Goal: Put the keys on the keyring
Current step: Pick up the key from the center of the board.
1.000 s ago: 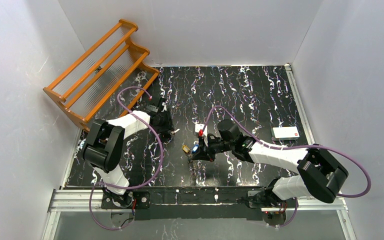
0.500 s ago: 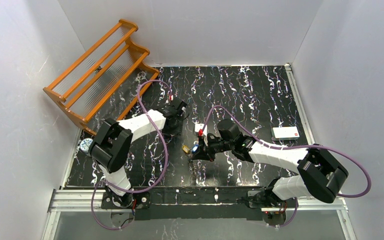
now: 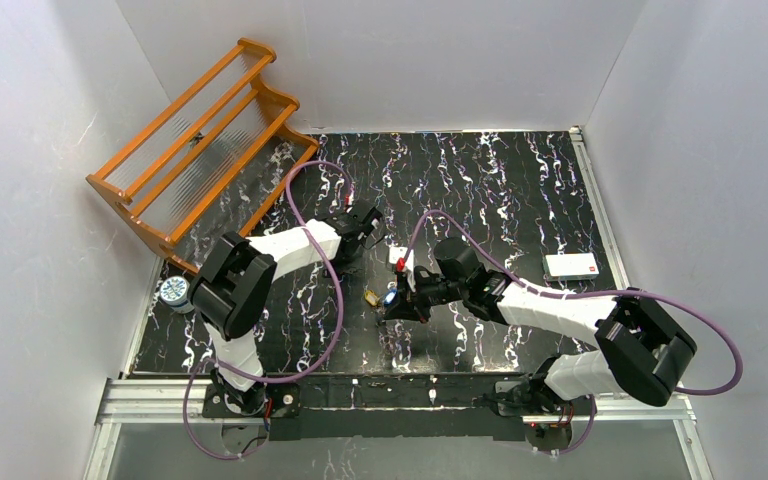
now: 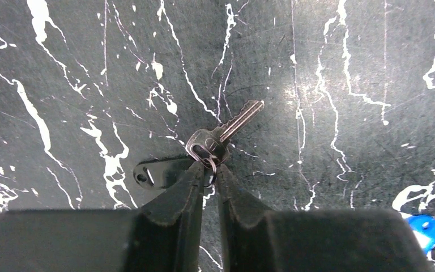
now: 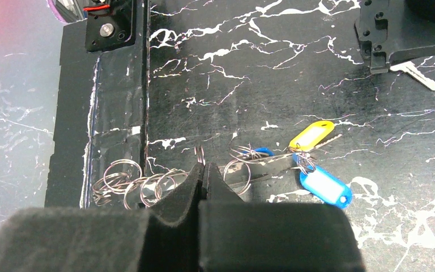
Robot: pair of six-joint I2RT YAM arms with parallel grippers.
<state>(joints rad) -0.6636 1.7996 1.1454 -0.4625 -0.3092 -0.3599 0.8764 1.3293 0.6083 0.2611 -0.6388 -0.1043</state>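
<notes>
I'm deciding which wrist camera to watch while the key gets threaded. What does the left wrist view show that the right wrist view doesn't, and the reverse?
Only the left wrist view: a small metal ring pinched by the left gripper, with a flat black tag beside it. Only the right wrist view: the chain of silver split rings that the shut right gripper pinches, and a yellow plastic tag. Both: the silver key, a blue plastic tag and the black marbled table.
</notes>
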